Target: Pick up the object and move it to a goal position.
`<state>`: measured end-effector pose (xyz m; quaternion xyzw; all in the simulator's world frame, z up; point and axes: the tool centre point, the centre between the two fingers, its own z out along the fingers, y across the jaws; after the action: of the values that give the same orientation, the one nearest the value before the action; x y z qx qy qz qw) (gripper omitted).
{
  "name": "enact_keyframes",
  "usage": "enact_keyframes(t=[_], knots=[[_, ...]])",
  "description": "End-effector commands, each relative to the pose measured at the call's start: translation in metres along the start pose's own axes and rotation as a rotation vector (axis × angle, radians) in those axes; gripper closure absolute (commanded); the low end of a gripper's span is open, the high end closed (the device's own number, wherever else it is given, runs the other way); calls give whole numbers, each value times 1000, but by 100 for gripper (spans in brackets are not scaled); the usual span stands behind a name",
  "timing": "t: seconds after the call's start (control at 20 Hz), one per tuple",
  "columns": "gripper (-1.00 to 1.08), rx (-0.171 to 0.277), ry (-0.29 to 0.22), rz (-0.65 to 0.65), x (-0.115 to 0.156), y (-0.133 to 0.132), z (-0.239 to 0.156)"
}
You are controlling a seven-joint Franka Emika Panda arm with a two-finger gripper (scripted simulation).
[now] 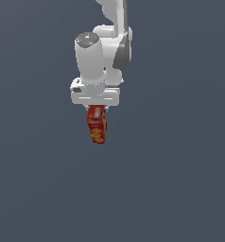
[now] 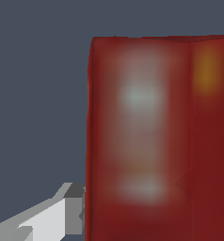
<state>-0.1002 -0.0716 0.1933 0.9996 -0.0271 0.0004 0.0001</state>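
Note:
The object (image 1: 96, 125) is a tall red box with orange-yellow cracker pictures near its lower end. It hangs straight down from my gripper (image 1: 96, 108), which is shut on its upper part. The white arm and hand stand directly above it. In the wrist view the object (image 2: 151, 141) fills most of the picture as a blurred red face with pale patches, and one grey-white finger (image 2: 69, 212) presses against its edge. The other finger is hidden behind the box.
A plain dark grey-blue ground (image 1: 48, 189) surrounds the arm on every side. Nothing else shows in either view.

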Motion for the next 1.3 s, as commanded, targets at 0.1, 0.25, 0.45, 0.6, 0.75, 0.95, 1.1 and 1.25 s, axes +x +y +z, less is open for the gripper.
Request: enact_keyframes(t=[0.1,0.25,0.45,0.6,0.75,0.95,1.1,1.25], knots=[[108,0,0,0,0,0,0],[108,0,0,0,0,-1,-2],[108,0,0,0,2,-7,-12],[108,-1,0,0,4,-14,-25],[108,-1,0,0,6,-23,-42],[108,-2,0,0,11,-40,-72],[108,-2,0,0,15,-55,-98],[108,-2,0,0,19,-71,-126]])
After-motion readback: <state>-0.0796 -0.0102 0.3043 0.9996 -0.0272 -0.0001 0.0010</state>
